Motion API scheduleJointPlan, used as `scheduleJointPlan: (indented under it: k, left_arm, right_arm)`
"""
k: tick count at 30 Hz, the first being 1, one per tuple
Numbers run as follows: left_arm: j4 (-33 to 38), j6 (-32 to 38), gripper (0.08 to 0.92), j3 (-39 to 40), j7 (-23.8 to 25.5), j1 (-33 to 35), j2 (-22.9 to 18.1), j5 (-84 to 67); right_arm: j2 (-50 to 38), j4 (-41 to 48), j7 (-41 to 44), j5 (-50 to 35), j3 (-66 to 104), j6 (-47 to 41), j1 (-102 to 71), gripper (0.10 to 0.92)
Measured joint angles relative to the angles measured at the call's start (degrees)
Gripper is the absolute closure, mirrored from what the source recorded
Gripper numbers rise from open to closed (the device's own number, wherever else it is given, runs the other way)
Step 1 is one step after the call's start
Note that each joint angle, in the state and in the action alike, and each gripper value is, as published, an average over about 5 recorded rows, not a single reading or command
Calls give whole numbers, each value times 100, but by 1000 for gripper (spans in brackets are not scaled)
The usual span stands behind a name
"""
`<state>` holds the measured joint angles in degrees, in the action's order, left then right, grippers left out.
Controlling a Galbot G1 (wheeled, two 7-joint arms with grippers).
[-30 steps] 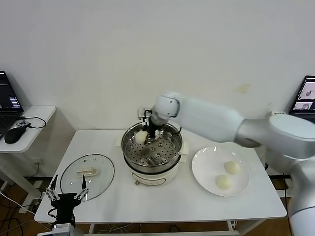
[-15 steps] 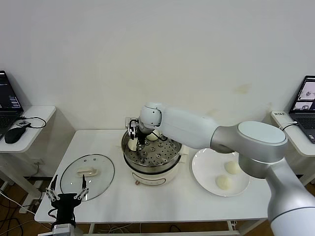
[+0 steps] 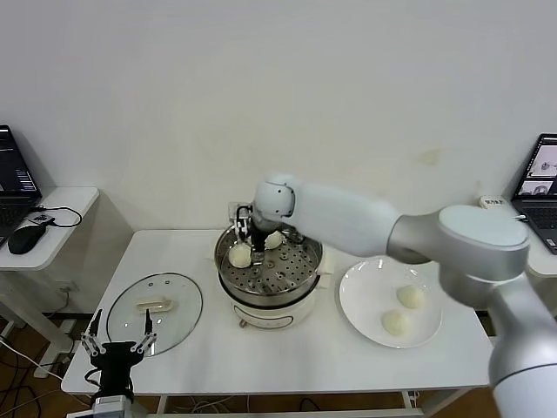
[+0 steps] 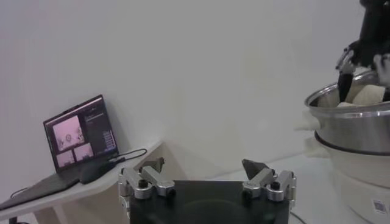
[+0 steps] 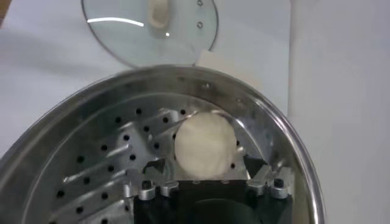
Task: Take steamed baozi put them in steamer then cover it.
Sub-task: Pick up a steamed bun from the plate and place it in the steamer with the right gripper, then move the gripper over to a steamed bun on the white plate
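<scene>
The shiny perforated steamer [image 3: 287, 277] stands on its white pot base at the table's middle. Two steamed baozi lie in it, one [image 3: 239, 254] at its left side and one [image 3: 273, 239] at the back. My right gripper [image 3: 253, 247] hangs just above the left one, open. In the right wrist view that baozi [image 5: 204, 146] rests on the steamer floor [image 5: 103, 176] between the spread fingers of the right gripper [image 5: 204, 165], with gaps either side. Two more baozi [image 3: 411, 296] [image 3: 395, 323] sit on the white plate [image 3: 361, 300]. The glass cover [image 3: 155, 303] lies flat at the left.
My left gripper [image 3: 117, 338] is parked open at the table's front left corner, near the cover's edge; its wrist view shows the left gripper [image 4: 204, 165] with nothing between its fingers. A side table with a laptop and mouse [image 3: 24, 237] stands to the left.
My right gripper has opened and let go of the baozi, which now lies at the steamer's left side. The right arm's elbow shifted. The left arm has not moved.
</scene>
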<state>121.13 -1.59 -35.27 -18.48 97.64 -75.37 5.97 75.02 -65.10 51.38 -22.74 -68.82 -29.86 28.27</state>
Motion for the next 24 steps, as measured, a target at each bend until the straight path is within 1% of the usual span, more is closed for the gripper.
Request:
scheduleJointPlan:
  k: [7,13,19,24]
  left_arm:
    - [65,-16,177,53,25,-4,35,11]
    - [82,-18,177,116,28,35,30,72]
    - [114,-17,177,177,30,88,-15,164]
    - [78,-10,177,189,26,134,-41,231]
  right_arm:
    - [-1228,-1057,471,52,-287,205,670,203]
    - [-2467,-1894,729,361,-345,443,810,202]
    - [-3524,-2331,838,873,-111,729,361,203]
    - [-4071,-2449,875,1365,365,949,-378,203]
